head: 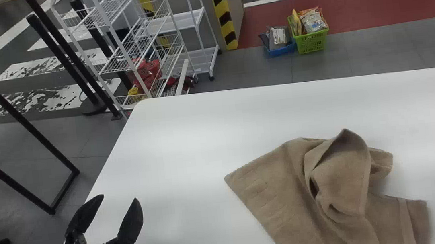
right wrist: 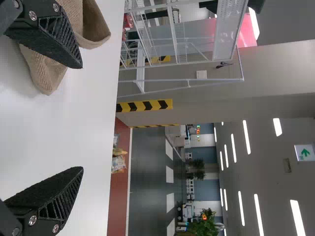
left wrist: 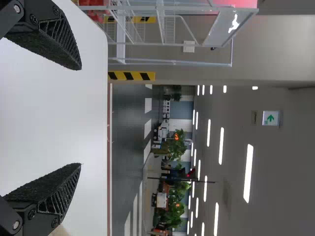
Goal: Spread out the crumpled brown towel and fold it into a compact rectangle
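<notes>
Two grippers, both spread and empty: left gripper (head: 116, 199) at the table's near left; right gripper (right wrist: 82, 118) on the right; foreseeable fault, a pinch through several layers at the raised fold (head: 345, 141), caused by the overlapping bunching, which would lift a lump rather than open the cloth; a one-sided pull could also drag it askew; brown terry towel (head: 266, 181) lies between the grippers, closer to the right one, touching neither; its flatter corner points left; beneath it, white tabletop (head: 179, 142).
</notes>
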You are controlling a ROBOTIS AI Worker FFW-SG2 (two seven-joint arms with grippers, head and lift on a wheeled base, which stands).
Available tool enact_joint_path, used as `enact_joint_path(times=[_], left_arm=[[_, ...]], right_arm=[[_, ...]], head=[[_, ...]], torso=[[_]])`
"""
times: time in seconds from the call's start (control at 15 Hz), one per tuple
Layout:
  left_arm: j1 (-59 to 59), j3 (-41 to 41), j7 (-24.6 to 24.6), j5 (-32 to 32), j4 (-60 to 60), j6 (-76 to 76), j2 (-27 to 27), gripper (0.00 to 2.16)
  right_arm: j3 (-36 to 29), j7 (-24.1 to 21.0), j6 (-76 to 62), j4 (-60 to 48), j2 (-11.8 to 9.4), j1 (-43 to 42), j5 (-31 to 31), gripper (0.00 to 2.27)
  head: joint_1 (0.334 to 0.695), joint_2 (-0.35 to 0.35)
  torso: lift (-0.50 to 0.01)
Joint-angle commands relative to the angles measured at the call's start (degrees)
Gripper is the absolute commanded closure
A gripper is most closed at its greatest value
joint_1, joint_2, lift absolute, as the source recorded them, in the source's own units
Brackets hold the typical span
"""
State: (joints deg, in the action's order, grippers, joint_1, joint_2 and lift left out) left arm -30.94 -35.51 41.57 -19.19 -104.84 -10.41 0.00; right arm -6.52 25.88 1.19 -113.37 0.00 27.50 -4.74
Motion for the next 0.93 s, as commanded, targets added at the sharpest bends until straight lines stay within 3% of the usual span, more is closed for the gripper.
enact_joint_path(times=[0.0, 0.4, 0.6, 0.87], left_arm=[[0.0, 0.0, 0.0, -0.24, 0.07, 0.0, -0.15, 0.12], [0.0, -0.35, 0.44, -0.5, -0.02, 0.0, -0.15, 0.12], [0.0, -0.53, 0.71, -0.76, -0.02, 0.0, -0.15, 0.12], [0.0, -0.35, 0.71, -1.12, -0.02, 0.18, -0.15, 0.12]], right_arm=[[0.28, 0.57, 0.0, 1.05, 0.05, -0.25, 0.43, 0.09], [1.69, 5.85, 0.18, 1.57, 0.05, -0.34, 0.7, 0.1], [0.46, 8.31, -1.05, 2.19, 0.05, -2.98, 4.83, 0.09], [-1.83, 10.94, -0.53, 0.87, 0.05, -4.38, 5.97, 0.09]], head=[[0.695, 0.322], [0.695, 0.35], [0.695, 0.35], [0.695, 0.35]], torso=[[-0.127], [-0.127], [-0.127], [-0.127]])
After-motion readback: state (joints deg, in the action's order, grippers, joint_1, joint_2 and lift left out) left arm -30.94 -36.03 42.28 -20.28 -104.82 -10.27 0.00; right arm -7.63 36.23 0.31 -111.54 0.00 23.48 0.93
